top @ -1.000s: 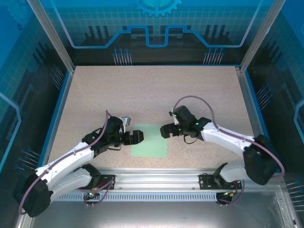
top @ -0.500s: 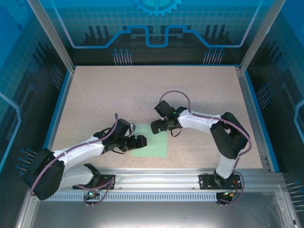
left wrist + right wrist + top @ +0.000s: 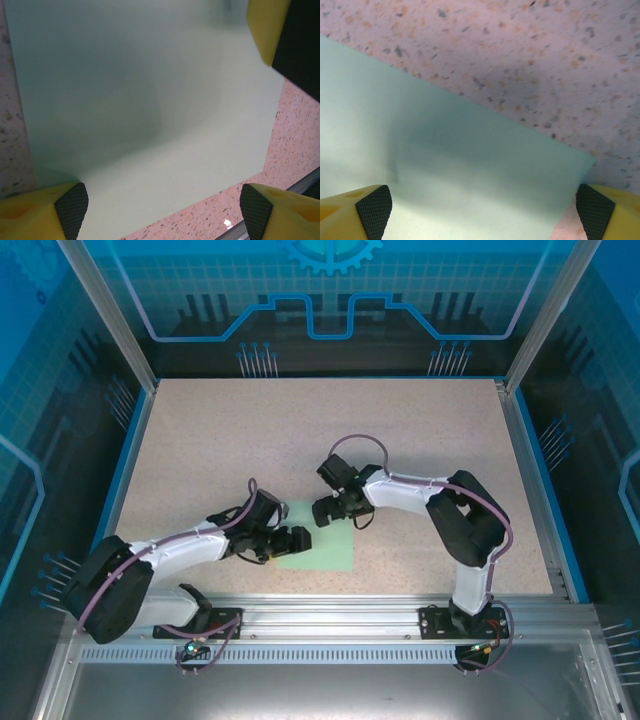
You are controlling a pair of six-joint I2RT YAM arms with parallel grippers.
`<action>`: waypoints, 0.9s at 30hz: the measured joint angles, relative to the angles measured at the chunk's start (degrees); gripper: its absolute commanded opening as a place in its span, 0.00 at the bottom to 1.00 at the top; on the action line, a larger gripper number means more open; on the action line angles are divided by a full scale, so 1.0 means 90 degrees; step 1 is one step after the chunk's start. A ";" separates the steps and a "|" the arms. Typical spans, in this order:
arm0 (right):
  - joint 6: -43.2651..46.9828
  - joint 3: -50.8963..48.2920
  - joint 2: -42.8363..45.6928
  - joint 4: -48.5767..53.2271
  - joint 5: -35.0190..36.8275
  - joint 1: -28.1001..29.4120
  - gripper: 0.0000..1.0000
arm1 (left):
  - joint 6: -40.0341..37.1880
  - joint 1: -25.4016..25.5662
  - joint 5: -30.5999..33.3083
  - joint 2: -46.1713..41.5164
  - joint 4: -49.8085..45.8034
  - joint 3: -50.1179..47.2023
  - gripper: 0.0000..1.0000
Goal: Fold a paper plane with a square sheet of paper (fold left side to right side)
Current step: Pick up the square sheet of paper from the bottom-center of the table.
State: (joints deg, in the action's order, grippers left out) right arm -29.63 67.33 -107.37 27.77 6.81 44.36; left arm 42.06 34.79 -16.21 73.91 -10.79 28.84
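Overhead, the square sheet of paper (image 3: 328, 552) lies flat near the front edge of the table (image 3: 300, 430), my left gripper (image 3: 296, 540) over its left edge and my right gripper (image 3: 322, 512) at its far edge. Through the left wrist camera, my left fingers (image 3: 70, 206) stand spread wide over the flat sheet, gripping nothing. Through the right wrist camera, my right fingers (image 3: 372, 210) are likewise spread and empty over a corner.

White-and-black arms (image 3: 175, 552), purple cables (image 3: 356, 439), yellow fingertips (image 3: 30, 214)
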 measured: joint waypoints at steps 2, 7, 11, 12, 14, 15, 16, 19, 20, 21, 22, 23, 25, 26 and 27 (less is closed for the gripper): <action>0.0000 0.0022 0.0000 0.0039 -0.0121 0.0075 0.93 | 0.0000 0.0012 -0.0005 0.0049 -0.0002 0.0034 0.85; 0.0010 0.0032 0.0000 0.0080 -0.0427 0.0168 0.84 | -0.0002 0.0041 -0.0002 0.0141 0.0000 0.0109 0.85; -0.0010 0.0007 0.0024 0.0085 -0.0648 0.0182 0.68 | -0.0002 0.0049 -0.0002 0.0160 -0.0002 0.0126 0.84; 0.0019 -0.0017 0.0041 0.0083 -0.0712 0.0187 0.62 | -0.0005 0.0061 0.0002 0.0160 -0.0002 0.0131 0.84; 0.0019 -0.0080 0.0092 0.0078 -0.0840 0.0192 0.53 | -0.0005 0.0070 0.0010 0.0158 0.0000 0.0138 0.85; 0.0046 -0.0121 0.0126 0.0078 -0.0918 0.0192 0.47 | -0.0005 0.0070 0.0010 0.0158 -0.0002 0.0138 0.84; 0.0041 -0.0163 0.0155 0.0063 -0.0986 0.0192 0.43 | -0.0005 0.0073 0.0012 0.0151 0.0000 0.0138 0.85; 0.0056 -0.0318 0.0267 -0.0017 -0.1188 0.0158 0.33 | -0.0007 0.0073 0.0109 0.0041 -0.0036 0.0138 0.86; 0.0056 -0.0372 0.0313 -0.0058 -0.1260 0.0138 0.30 | -0.0012 0.0073 0.0160 -0.0034 -0.0075 0.0138 0.86; 0.0073 -0.0449 0.0379 -0.0119 -0.1355 0.0100 0.27 | -0.0022 0.0073 0.0226 -0.0134 -0.0136 0.0151 0.86; 0.0063 -0.0522 0.0442 -0.0194 -0.1445 0.0058 0.24 | -0.0029 0.0073 0.0279 -0.0216 -0.0185 0.0165 0.87; 0.0080 -0.0619 0.0529 -0.0291 -0.1574 -0.0010 0.23 | -0.0046 0.0073 0.0352 -0.0321 -0.0257 0.0197 0.87; 0.0109 -0.0809 0.0707 -0.0471 -0.1797 -0.0148 0.20 | -0.0078 0.0073 0.0500 -0.0505 -0.0386 0.0284 0.88; 0.0129 -0.0925 0.0821 -0.0573 -0.1936 -0.0243 0.19 | -0.0117 0.0073 0.0573 -0.0593 -0.0452 0.0338 0.89; 0.0151 -0.1030 0.0928 -0.0678 -0.2062 -0.0330 0.18 | -0.0165 0.0073 0.0651 -0.0661 -0.0510 0.0393 0.89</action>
State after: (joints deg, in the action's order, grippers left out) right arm -28.27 58.06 -99.02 21.67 -11.75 41.39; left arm 40.58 35.44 -10.35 67.96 -15.38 32.38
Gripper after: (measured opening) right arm 0.193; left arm 0.884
